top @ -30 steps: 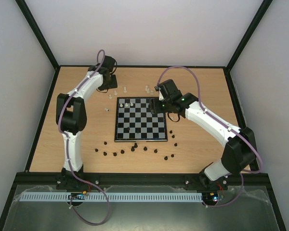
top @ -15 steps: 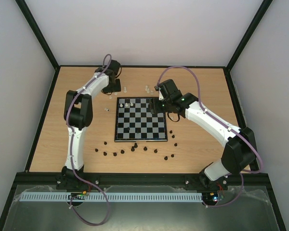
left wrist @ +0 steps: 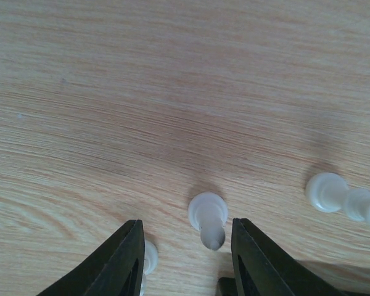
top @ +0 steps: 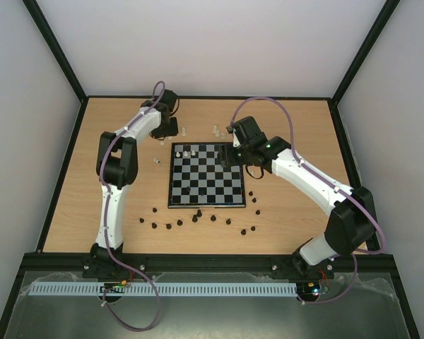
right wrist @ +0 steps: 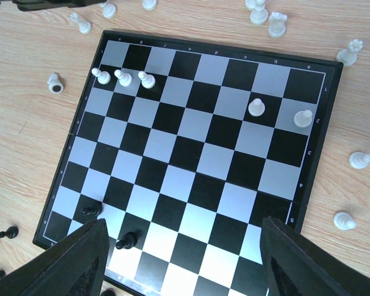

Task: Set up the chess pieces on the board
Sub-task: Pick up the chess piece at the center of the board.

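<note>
The board [top: 212, 185] lies mid-table, also filling the right wrist view [right wrist: 191, 154]. On it stand three white pawns [right wrist: 124, 78] in a row at one corner, two more white pieces [right wrist: 256, 107] and two black pawns [right wrist: 91, 210]. My left gripper [top: 164, 129] is down at the table beyond the board's far left corner. Its jaws [left wrist: 186, 223] are open astride an upright white pawn [left wrist: 208, 213], with a gap on each side. My right gripper [top: 230, 155] hovers open over the board's far right part [right wrist: 184, 237], holding nothing.
Loose white pieces [top: 217, 130] stand on the wood beyond the board's far edge, several of them right of my left gripper [left wrist: 327, 191], one half hidden behind its left finger [left wrist: 150, 256]. Several black pieces [top: 198, 219] are scattered along the board's near side.
The left arm swung its wrist a little to the right, toward the white pieces, and its jaws have narrowed around the pawn. The right arm has not moved.
</note>
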Robot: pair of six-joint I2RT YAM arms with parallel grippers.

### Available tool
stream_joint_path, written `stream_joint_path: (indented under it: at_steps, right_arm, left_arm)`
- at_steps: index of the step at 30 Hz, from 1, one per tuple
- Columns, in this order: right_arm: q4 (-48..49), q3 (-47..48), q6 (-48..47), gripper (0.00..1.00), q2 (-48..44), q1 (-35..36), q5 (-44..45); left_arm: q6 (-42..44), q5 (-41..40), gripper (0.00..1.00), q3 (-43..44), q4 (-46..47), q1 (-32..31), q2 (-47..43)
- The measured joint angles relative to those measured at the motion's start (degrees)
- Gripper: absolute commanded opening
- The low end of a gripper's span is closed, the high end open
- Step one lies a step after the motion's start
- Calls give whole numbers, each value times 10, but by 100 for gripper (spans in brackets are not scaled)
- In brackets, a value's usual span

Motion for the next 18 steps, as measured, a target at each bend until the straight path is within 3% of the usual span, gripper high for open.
stream_joint_path:
  at_steps: [3, 18]
  right_arm:
    - [0, 0, 0, 68, 0, 0, 0]
    - [1, -1, 0, 68, 0, 0, -2]
  left_arm:
    - [0, 0, 40, 0, 0, 0, 11]
    - [2, 2, 9, 1, 1, -3, 17]
